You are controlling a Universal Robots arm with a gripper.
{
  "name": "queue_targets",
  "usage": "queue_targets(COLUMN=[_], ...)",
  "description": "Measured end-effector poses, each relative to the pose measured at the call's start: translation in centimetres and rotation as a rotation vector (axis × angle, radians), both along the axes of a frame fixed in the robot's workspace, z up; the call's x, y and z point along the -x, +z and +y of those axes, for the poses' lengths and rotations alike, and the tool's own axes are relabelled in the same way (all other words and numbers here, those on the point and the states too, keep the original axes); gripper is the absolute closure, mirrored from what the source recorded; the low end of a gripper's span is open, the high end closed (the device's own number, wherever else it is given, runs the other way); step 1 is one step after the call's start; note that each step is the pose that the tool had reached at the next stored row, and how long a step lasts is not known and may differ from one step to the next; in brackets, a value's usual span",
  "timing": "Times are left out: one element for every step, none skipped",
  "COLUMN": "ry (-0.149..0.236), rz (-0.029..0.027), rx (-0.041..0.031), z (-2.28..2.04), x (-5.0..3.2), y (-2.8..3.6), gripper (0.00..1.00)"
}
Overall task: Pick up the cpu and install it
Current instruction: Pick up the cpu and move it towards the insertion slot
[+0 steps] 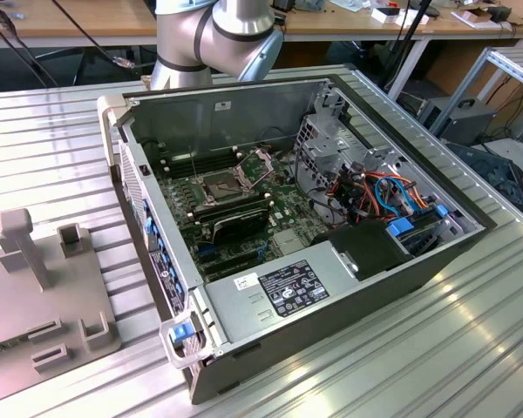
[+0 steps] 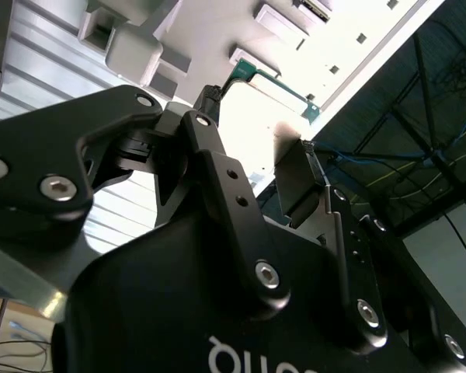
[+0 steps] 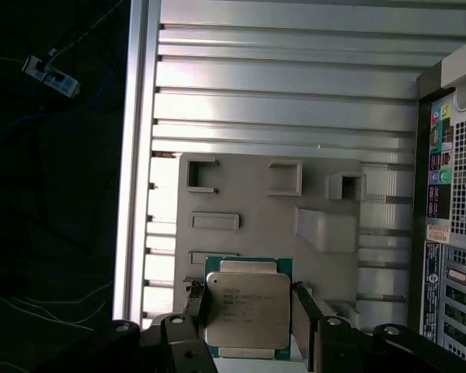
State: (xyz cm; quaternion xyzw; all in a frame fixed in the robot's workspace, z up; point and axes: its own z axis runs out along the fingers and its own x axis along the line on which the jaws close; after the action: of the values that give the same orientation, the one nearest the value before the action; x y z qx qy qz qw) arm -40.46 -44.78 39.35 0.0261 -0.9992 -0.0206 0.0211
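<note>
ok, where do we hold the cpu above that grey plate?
By two opposite side edges, from straight above. The cpu is held flat, face up, between my fingers above the grey plate; it is thin, so only the edges offer a pinch.

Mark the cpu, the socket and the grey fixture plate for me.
the cpu (image 3: 246,309): first wrist view, middle of its metal face.
the socket (image 1: 220,185): exterior view, its dark centre.
the fixture plate (image 3: 251,208): first wrist view, bare grey surface.

A ribbed aluminium tabletop (image 1: 436,348) spreads across the foreground, with a cluttered wooden workbench (image 1: 35,22) behind it.
</note>
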Motion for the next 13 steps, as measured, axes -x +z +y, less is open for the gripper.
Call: queue_targets(ry=[0.000,0.000,0.000,0.000,0.000,0.000,0.000,0.000,0.000,0.000,0.000,0.000,0.000], rz=[0.0000,0.0001,0.0000,0.0001,0.0001,0.0001,0.0001,0.0000,0.0000,0.0000,0.0001,0.0000,0.0001], rx=[0.0000,0.0001,0.0000,0.0001,0.0001,0.0000,0.0000,0.0000,0.0000,0.0001,0.0001,0.0001,0.0001], z=[0.00,0.00,0.00,0.00,0.00,0.00,0.00,0.00,0.00,0.00,0.00,0.00,0.00], x=[-0.10,-0.31,-0.48,-0.61,-0.85,-1.05,-1.20,-1.37,-1.51,-1.72,-1.96,-2.12,-2.27], y=[0.00,0.00,0.00,0.00,0.00,0.00,0.00,0.00,0.00,0.00,0.01,0.00,0.00], gripper=[0.47,0.47,0.47,0.47,0.47,0.47,0.47,0.47,0.47,0.47,0.47,0.47,0.47])
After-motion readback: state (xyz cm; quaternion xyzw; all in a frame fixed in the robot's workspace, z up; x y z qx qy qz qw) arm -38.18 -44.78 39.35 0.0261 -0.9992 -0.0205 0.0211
